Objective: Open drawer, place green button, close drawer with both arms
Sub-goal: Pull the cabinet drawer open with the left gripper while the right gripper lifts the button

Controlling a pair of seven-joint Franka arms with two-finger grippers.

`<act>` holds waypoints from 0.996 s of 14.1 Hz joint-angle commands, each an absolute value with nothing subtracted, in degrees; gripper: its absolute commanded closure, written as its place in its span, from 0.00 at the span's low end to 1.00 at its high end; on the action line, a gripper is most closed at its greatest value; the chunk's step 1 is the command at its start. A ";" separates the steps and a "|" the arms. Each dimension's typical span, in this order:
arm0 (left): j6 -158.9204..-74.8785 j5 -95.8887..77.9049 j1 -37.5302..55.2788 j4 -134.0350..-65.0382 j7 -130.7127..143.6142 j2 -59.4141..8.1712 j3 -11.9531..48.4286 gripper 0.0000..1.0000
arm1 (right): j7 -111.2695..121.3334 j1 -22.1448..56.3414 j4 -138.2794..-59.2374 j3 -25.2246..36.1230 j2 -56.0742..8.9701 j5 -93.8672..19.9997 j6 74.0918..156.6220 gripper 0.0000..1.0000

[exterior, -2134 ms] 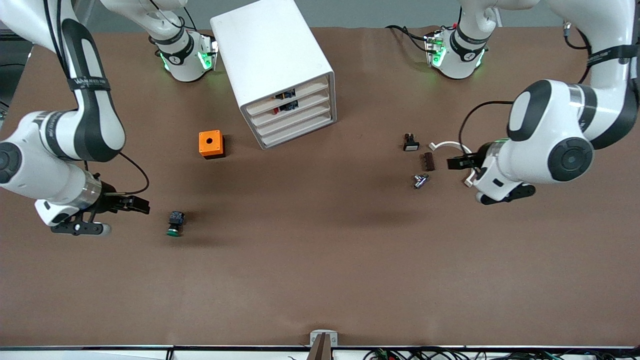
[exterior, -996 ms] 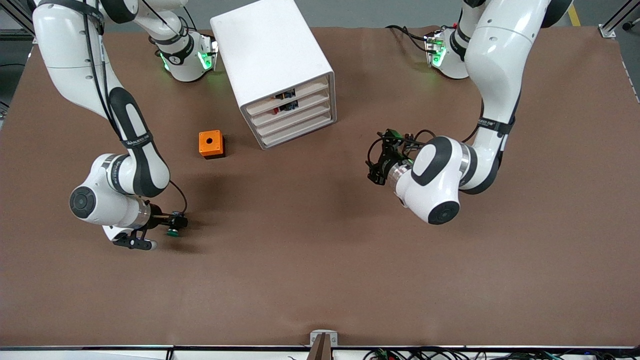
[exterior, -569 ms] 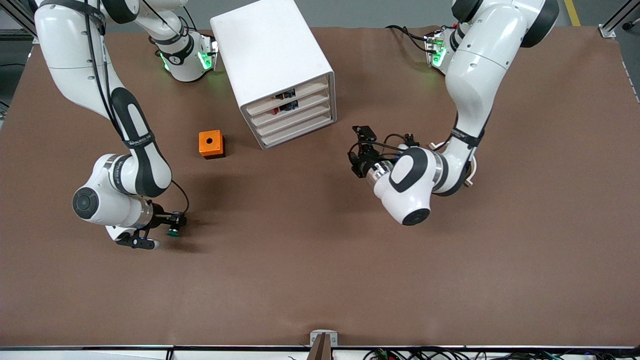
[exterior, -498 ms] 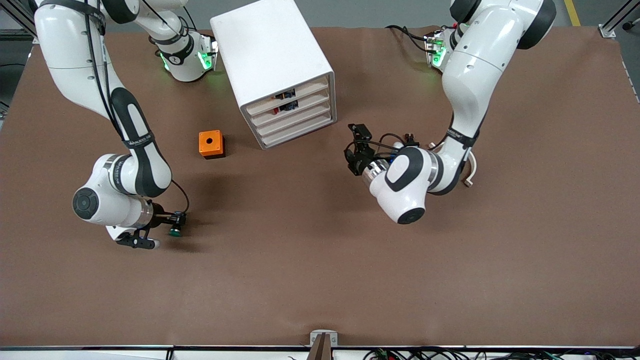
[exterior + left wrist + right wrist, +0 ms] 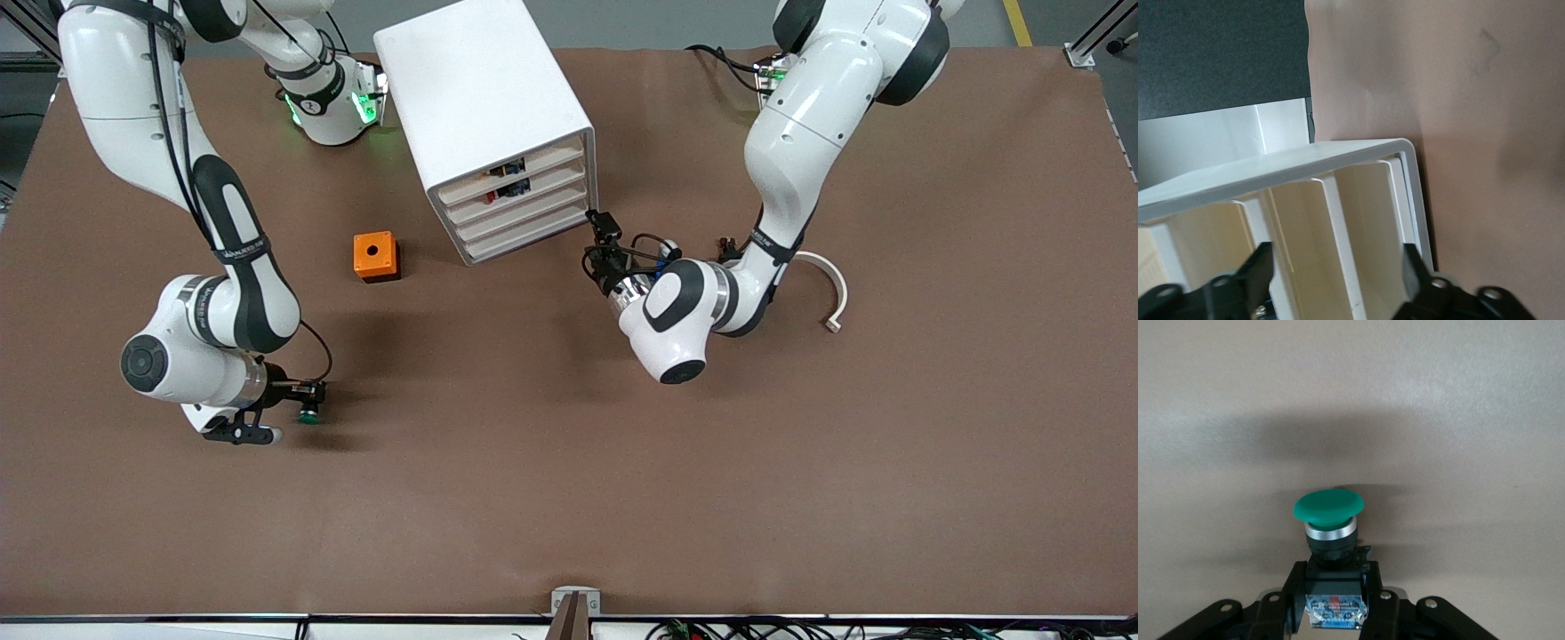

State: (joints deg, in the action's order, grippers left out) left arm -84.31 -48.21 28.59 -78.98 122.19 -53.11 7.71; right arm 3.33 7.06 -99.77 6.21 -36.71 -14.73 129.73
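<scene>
The button [image 5: 308, 412], green cap on a black-blue body, is low at the table surface toward the right arm's end. My right gripper [image 5: 305, 391] is shut on its body. In the right wrist view the fingers [image 5: 1378, 600] clamp the blue-labelled body and the green cap [image 5: 1329, 505] points away from the gripper [image 5: 1335, 603]. The white cabinet [image 5: 484, 98] has four drawers, all shut; the drawer [image 5: 532, 213] is third down. My left gripper [image 5: 603, 228] is open beside the cabinet's lower front corner. In the left wrist view its fingers [image 5: 1261, 267] straddle the drawer fronts [image 5: 1338, 220].
An orange cube with a hole [image 5: 375, 256] sits beside the cabinet, toward the right arm's end. A white curved part [image 5: 825, 276] lies toward the left arm's end. A small black part [image 5: 726, 244] shows partly next to the left arm's forearm.
My left gripper has travelled from the small parts to the cabinet's drawer fronts. My right gripper reached the button and shut on it, then stayed nearly still.
</scene>
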 commanded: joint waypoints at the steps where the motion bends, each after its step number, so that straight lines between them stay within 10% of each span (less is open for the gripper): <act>1: -84.20 -52.02 28.74 -77.08 123.75 -55.89 7.47 0.42 | 4.22 6.86 -95.82 6.24 -36.04 -15.38 123.60 1.00; 14: -85.08 -55.99 34.71 -77.17 123.58 -58.53 7.56 0.46 | -5.78 6.24 -80.86 6.94 -28.84 -15.21 93.71 1.00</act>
State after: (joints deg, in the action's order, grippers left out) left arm -84.99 -54.75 33.26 -78.52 122.67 -57.15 7.76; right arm -2.04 6.39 -81.02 7.31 -31.26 -14.73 96.49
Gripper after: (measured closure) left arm 0.454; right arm 0.608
